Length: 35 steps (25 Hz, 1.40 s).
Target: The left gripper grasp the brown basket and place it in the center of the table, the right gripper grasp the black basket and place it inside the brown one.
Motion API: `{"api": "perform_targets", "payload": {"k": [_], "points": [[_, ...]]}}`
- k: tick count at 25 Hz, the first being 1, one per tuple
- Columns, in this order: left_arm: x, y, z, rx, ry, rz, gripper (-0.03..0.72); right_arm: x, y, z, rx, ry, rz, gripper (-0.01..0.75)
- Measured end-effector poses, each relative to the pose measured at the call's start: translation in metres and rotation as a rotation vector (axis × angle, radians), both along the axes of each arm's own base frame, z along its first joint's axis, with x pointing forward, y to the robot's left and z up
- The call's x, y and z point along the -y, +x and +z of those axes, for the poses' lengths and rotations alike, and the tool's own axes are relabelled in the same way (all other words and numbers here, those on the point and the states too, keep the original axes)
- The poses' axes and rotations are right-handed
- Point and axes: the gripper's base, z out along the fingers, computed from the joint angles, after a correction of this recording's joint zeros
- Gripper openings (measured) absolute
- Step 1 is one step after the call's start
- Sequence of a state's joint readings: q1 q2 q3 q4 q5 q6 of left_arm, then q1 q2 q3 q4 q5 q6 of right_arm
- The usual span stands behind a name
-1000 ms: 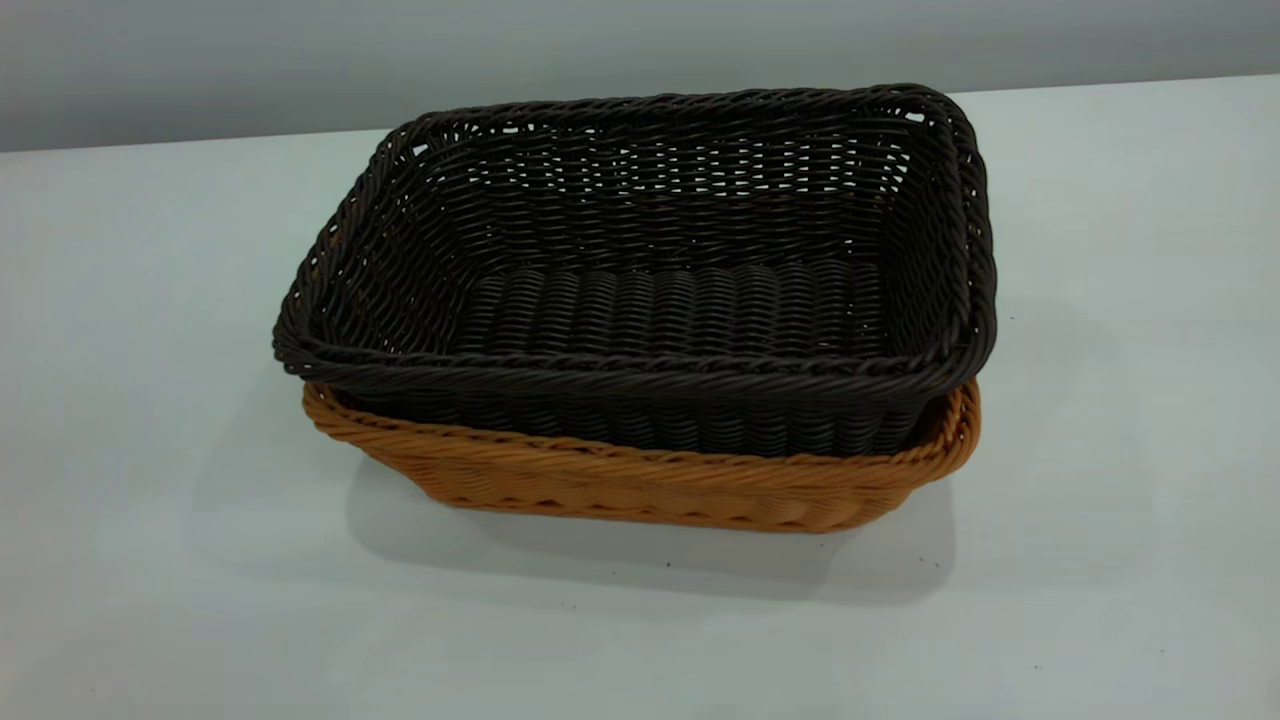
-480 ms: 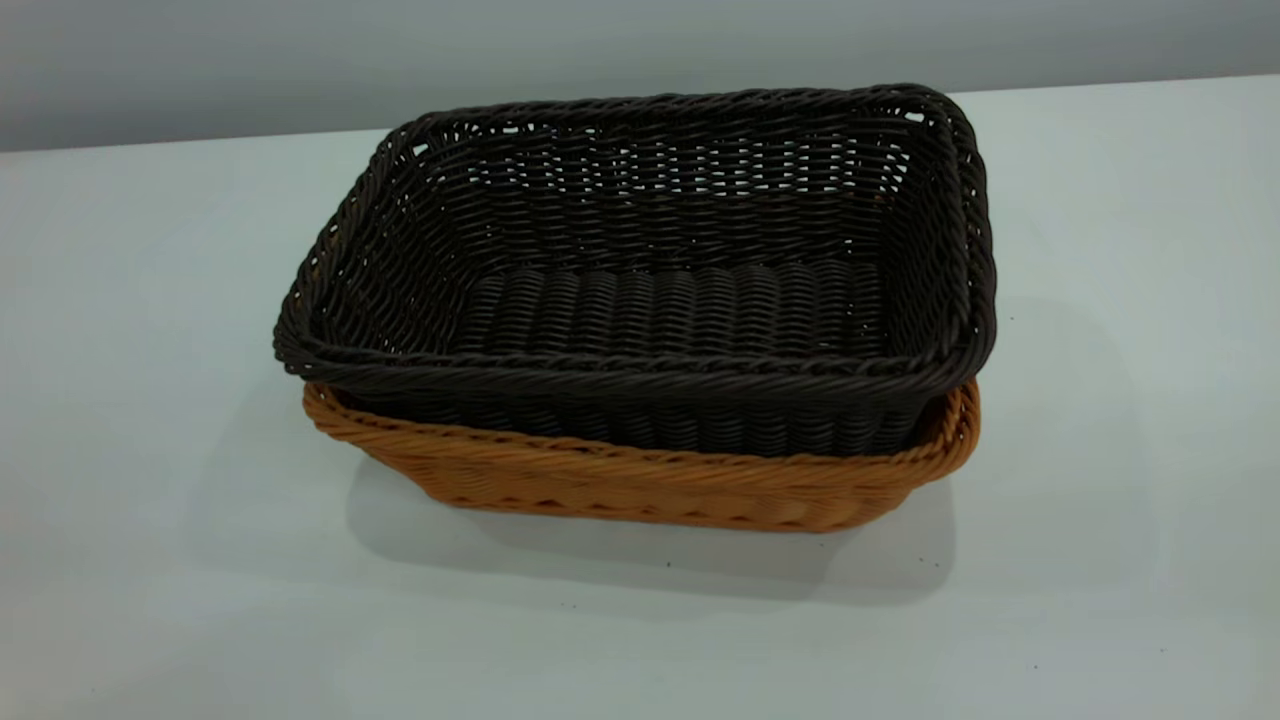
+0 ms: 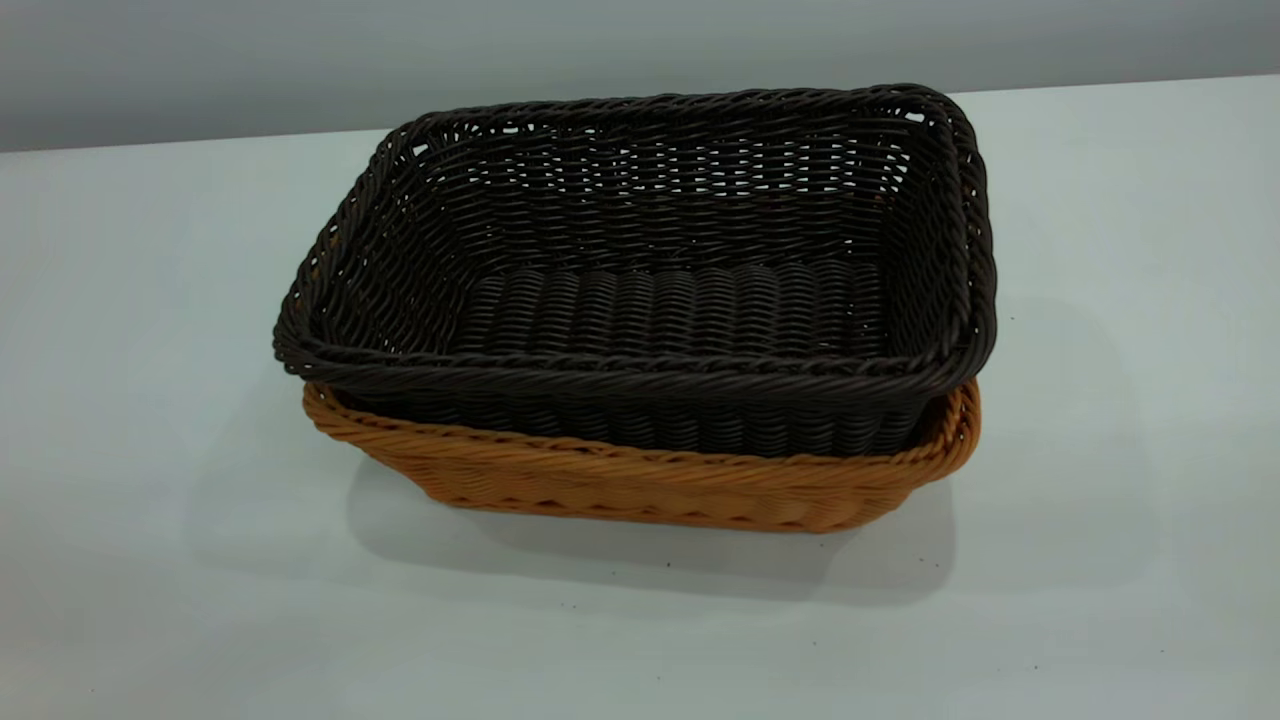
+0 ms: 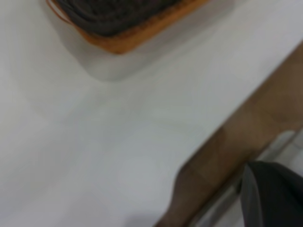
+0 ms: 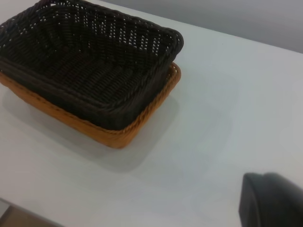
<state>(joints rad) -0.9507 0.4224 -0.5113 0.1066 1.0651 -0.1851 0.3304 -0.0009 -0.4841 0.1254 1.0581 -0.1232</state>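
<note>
Jaws of both arms cannot be judged: each wrist view shows only a dark edge, well apart from the baskets. The rectangular dark brown-black woven wicker basket [image 3: 640, 270] sits nested inside the rectangular orange-tan woven wicker basket [image 3: 640, 490] on the smooth white tabletop [image 3: 150, 450].

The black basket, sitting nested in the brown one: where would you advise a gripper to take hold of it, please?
Probably the braided rim of the black basket, coming down from above with one finger inside the wall and one outside. The rim stands proud of the brown basket, so it is exposed all round, while the flared lower walls sit hidden inside. A short side may suit either arm.
</note>
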Motion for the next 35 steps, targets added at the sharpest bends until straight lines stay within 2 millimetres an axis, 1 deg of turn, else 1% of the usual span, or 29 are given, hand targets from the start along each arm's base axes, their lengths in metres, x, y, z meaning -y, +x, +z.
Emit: {"api": "perform_targets", "payload": {"k": [4,7,12,19,24,29,35], "points": [[-0.002,-0.004,-0.01,-0.022,-0.007,-0.007,-0.001,0.0,0.0,0.0,-0.001,0.0,0.001,0.0],[-0.008,-0.008,-0.015,-0.016,-0.016,-0.006,-0.001,0.0,0.0,0.0,-0.002,0.0,0.001,0.0],[-0.018,-0.019,-0.012,0.021,-0.122,-0.014,-0.001,0.0,0.0,0.0,-0.002,0.001,0.0,0.0],[-0.036,-0.031,-0.01,0.119,-0.258,-0.019,-0.001,0.0,0.0,0.0,-0.002,0.001,0.0,0.0],[-0.043,-0.037,-0.01,0.159,-0.314,-0.02,-0.001,0.0,0.0,0.0,-0.002,0.002,-0.007,0.0],[-0.044,-0.036,-0.01,0.164,-0.309,-0.017,-0.001,-0.001,0.001,0.0,-0.002,0.003,-0.125,0.0],[-0.043,-0.036,-0.01,0.169,-0.308,0.009,-0.001,-0.002,0.003,0.0,-0.002,0.003,-0.372,0.0]]}}
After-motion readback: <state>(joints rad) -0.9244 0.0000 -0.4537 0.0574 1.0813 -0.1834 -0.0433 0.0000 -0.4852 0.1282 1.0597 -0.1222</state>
